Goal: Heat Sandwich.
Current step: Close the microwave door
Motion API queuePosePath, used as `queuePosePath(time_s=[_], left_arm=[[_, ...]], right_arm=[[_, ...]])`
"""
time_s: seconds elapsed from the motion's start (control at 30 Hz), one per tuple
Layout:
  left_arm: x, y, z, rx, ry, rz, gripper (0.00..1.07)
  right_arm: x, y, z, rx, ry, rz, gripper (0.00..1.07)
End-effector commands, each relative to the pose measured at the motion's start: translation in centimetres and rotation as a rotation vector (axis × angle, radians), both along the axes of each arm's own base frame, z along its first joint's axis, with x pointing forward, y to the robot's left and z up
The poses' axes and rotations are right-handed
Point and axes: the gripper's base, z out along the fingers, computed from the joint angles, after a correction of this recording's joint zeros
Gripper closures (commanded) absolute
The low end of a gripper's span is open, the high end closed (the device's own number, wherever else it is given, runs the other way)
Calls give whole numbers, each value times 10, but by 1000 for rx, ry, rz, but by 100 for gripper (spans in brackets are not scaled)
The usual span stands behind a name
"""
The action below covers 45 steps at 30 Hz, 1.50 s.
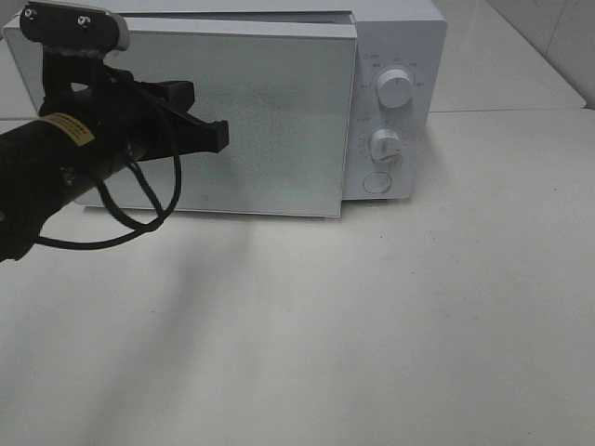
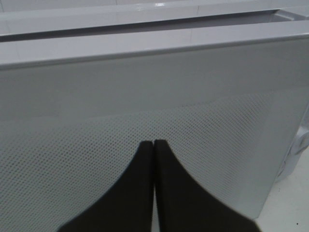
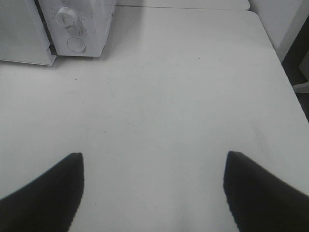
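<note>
Sandwich: I cannot see it in any of my three views, so I cannot tell where it is.
Microwave (image 1: 395, 37): white, at the back of the surface (image 1: 372, 325).
Door (image 1: 279, 121): faces me with its dotted mesh window. The left wrist view shows a narrow dark gap along its top edge, and I cannot tell whether it is latched.
Controls: an upper dial (image 1: 395, 90), a lower dial (image 1: 385, 146) and a round button (image 1: 376, 182), all to the right of the door.
Left gripper (image 2: 153, 143): jaws pressed together on nothing, tip right in front of the mesh. I cannot confirm contact.
Right gripper (image 3: 154, 154): jaws spread wide and empty, above bare surface, well apart from the microwave.
</note>
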Motion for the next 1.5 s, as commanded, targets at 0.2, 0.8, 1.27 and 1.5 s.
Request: queuePosePath(time_s=[0.2, 0.8, 1.27, 1.5], left_arm=[[11, -27, 6, -19, -17, 16, 106], [42, -63, 6, -37, -20, 2, 106], [66, -84, 8, -37, -31, 8, 106], [79, -89, 11, -43, -31, 34, 106]], right_arm=[[-3, 0, -1, -2, -29, -8, 31], [-3, 0, -1, -2, -29, -8, 31], [-3, 0, -1, -2, -29, -8, 31], [-3, 0, -1, -2, -29, -8, 31]])
